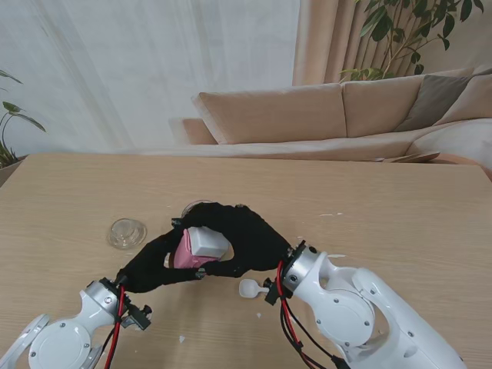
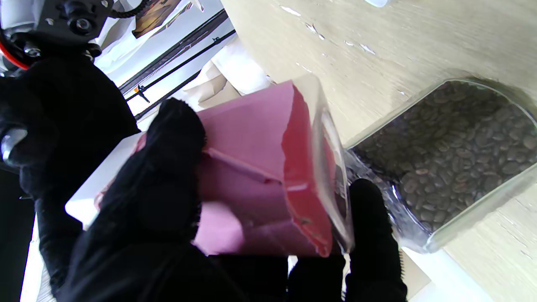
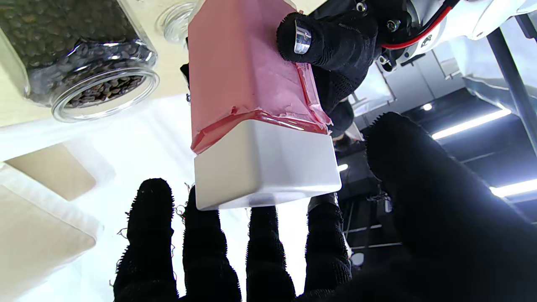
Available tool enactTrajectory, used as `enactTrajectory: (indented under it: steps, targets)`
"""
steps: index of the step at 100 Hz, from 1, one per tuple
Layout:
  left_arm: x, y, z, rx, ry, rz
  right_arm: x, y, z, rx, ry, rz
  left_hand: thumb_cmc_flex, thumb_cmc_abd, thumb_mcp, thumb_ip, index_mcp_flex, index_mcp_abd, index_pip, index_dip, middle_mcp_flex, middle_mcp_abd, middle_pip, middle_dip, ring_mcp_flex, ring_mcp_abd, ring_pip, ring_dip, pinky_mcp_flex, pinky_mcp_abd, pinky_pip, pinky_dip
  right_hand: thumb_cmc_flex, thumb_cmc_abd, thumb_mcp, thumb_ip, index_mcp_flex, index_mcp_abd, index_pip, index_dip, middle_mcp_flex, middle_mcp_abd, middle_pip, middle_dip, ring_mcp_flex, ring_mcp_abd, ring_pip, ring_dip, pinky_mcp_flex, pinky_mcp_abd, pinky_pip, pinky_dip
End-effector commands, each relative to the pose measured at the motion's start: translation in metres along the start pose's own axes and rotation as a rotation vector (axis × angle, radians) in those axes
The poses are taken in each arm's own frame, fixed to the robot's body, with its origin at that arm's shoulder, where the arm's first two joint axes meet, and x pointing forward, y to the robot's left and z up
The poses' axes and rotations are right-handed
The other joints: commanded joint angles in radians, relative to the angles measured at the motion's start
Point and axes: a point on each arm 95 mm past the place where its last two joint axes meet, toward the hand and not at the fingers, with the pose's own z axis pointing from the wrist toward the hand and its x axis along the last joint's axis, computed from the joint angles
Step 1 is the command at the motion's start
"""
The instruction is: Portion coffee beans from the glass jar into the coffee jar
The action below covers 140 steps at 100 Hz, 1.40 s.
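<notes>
The coffee jar (image 1: 184, 254) is pink with a white lid (image 1: 207, 242). My left hand (image 1: 154, 265) is shut on its pink body and holds it tilted off the table. My right hand (image 1: 246, 234) arches over the lid end. In the right wrist view its fingers (image 3: 260, 251) are spread just short of the lid (image 3: 264, 172), thumb apart, with no clear grip. The glass jar (image 2: 453, 155) of coffee beans stands just beyond the coffee jar (image 2: 251, 167), its mouth (image 3: 105, 90) uncovered. From the stand only its rim (image 1: 201, 206) shows behind the hands.
A round glass lid (image 1: 127, 232) lies on the table to the left of the hands. A small white object (image 1: 250, 288) lies by my right wrist. A sofa stands beyond the table's far edge.
</notes>
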Motion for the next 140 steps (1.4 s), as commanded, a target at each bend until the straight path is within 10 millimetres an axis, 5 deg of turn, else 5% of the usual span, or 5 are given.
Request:
enactTrajectory:
  steps: [1,28,48,88,140]
  targets:
    - [0.000,0.003,0.001,-0.001,0.012,-0.005,0.004,-0.002,-0.003,-0.002,-0.013,-0.004,0.206,0.112,0.102,0.041,0.083,-0.088,0.222,0.065,0.141,-0.048,0.093,0.088,0.024,0.004,0.021,0.022,0.009,0.007,0.035,-0.013,-0.034,0.036,-0.042,0.012,-0.054,0.035,-0.047,-0.012,-0.053,0.000,0.000,-0.005,-0.026,-0.011,-0.017,-0.016,-0.013,-0.004,-0.022,0.020]
    - [-0.004,0.005,-0.001,0.007,0.017,-0.005,0.000,0.003,-0.009,-0.044,-0.117,-0.023,0.233,0.116,0.089,0.047,0.089,-0.093,0.247,0.066,0.175,-0.055,0.051,0.122,0.037,0.004,0.030,0.021,0.016,0.010,0.044,-0.018,-0.053,0.030,-0.056,0.013,-0.007,0.278,-0.100,0.001,-0.018,0.047,0.078,0.039,-0.013,-0.020,0.029,0.010,-0.002,-0.002,-0.005,0.048]
    - [-0.004,0.006,-0.002,-0.003,0.027,-0.005,-0.008,0.004,-0.005,-0.019,-0.154,-0.031,0.242,0.117,0.092,0.048,0.090,-0.095,0.250,0.068,0.180,-0.057,0.049,0.124,0.040,0.003,0.032,0.020,0.018,0.010,0.045,-0.018,-0.048,0.020,-0.044,0.010,0.053,0.302,-0.121,-0.006,-0.001,0.070,0.096,0.049,-0.009,-0.018,0.049,0.020,0.002,-0.002,0.004,0.055]
    - [-0.002,0.006,0.000,-0.014,0.036,-0.009,-0.011,0.005,0.005,0.001,-0.127,-0.025,0.261,0.119,0.099,0.049,0.087,-0.094,0.255,0.074,0.183,-0.059,0.047,0.128,0.045,0.001,0.036,0.018,0.024,0.006,0.048,-0.020,0.156,0.000,0.130,0.024,0.371,0.084,0.144,0.107,0.112,0.048,0.127,0.081,0.029,-0.027,0.081,0.026,0.021,0.005,0.028,0.052]
    - [-0.003,0.005,0.001,-0.013,0.041,-0.023,-0.009,0.009,0.013,0.030,-0.073,-0.009,0.284,0.119,0.118,0.049,0.098,-0.098,0.261,0.081,0.196,-0.061,0.052,0.130,0.058,0.008,0.046,0.042,0.037,0.003,0.053,-0.022,0.375,-0.105,0.451,-0.023,0.278,-0.151,0.270,0.189,0.069,-0.001,0.131,0.080,0.024,-0.049,0.072,0.014,0.012,-0.005,0.017,0.044]
